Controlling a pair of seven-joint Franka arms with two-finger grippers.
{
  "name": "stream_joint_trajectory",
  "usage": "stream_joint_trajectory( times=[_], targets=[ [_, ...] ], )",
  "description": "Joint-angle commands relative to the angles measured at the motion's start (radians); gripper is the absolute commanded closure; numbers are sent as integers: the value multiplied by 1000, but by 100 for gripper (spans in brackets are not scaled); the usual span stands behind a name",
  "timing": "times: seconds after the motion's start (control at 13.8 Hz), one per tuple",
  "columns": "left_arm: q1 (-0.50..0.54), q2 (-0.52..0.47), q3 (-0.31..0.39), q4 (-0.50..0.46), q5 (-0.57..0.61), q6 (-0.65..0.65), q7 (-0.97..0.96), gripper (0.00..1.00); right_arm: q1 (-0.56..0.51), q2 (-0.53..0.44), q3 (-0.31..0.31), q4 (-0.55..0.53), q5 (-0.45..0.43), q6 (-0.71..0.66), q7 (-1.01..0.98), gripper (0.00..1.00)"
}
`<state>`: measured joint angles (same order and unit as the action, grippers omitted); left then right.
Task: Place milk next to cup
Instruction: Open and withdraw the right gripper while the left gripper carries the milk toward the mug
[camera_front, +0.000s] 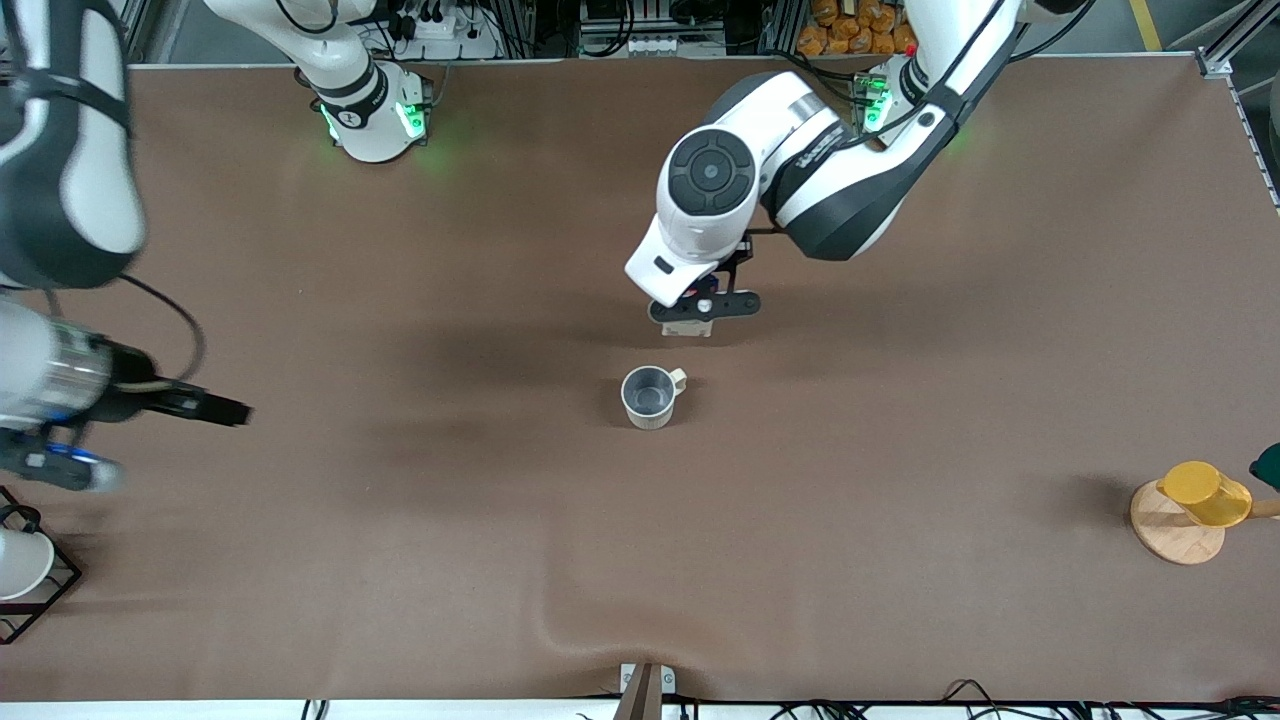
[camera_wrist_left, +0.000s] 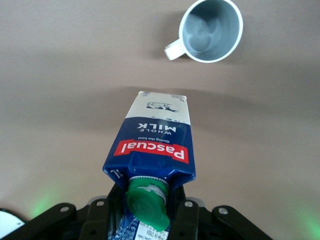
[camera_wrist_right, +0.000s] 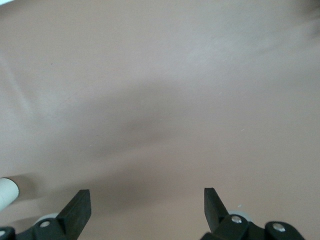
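Observation:
My left gripper (camera_front: 700, 312) is shut on the milk (camera_front: 690, 327), a dark-blue carton with a green cap, and holds it upright by its gabled top. In the left wrist view the fingers (camera_wrist_left: 186, 216) clamp either side of the top of the carton (camera_wrist_left: 152, 145), midway at the gripper (camera_wrist_left: 145, 215). The carton's base is at or just above the table; I cannot tell if it touches. The cup (camera_front: 650, 395), an off-white mug with a grey inside, stands a little nearer the front camera, apart from the milk, and shows in the left wrist view (camera_wrist_left: 211, 30). My right gripper (camera_front: 232, 410) is open and empty (camera_wrist_right: 145, 192), moving at the right arm's end.
A yellow cup (camera_front: 1205, 493) sits on a wooden stand (camera_front: 1170, 535) at the left arm's end. A black wire rack (camera_front: 45, 590) with a white object stands at the right arm's end. The brown cloth has a ripple (camera_front: 600, 610) near the front edge.

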<state>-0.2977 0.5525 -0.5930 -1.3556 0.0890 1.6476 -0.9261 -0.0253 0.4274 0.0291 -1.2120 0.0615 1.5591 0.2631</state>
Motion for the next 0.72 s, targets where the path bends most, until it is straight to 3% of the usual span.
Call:
stream_joint_trajectory(
  times=[0.0,0.29,0.43,0.65],
  targets=[
    [-44,47,21,47,-2,21,-23,59,-44,-79,23,-56,-15,-7,-50,0],
    [-214,99,201,107,-3,43,-16,61,-48,-186,23,-109,-15,-10,-51,0],
    [-230,113,222,107,-5,66,-14,61,-48,-251,23,-144,-15,-16,-51,0],
    [-232,119,222,107,-5,87,-14,61,-45,-386,25,-301,-15,47,-51,0]
  ],
)
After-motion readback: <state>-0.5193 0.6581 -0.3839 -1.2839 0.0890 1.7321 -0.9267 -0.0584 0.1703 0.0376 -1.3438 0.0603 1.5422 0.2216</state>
